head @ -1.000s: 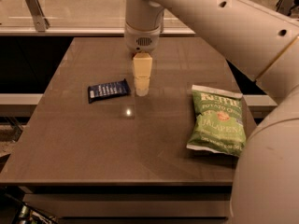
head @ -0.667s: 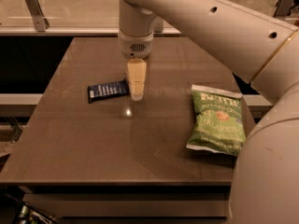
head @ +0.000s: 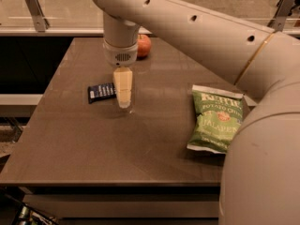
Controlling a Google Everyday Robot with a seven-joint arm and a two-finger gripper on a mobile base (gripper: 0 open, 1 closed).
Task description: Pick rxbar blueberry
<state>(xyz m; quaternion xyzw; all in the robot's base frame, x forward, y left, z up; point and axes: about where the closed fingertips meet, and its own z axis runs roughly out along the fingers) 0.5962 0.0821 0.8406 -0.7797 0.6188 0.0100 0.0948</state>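
Nearest: green chip bag (head: 216,118) flat on table (head: 93,144), sealed, contents unseen; no other container. Beyond bag and well to its left in view: rxbar blueberry (head: 101,92), lying flat. Gripper (head: 123,103) between bag and bar, tip low at bar's bag-side end; open or closed not readable. Best bet: shift away from bag, centre over wrapper, straddle short width, descend. Farthest: apple (head: 144,45).

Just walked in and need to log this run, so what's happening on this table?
A one-armed robot is going for the rxbar blueberry. Its pincer hangs low over the table at the bar's right end; the bar lies flat, not yet lifted. A green chip bag lies off to the right, and an apple sits near the far edge behind the arm.
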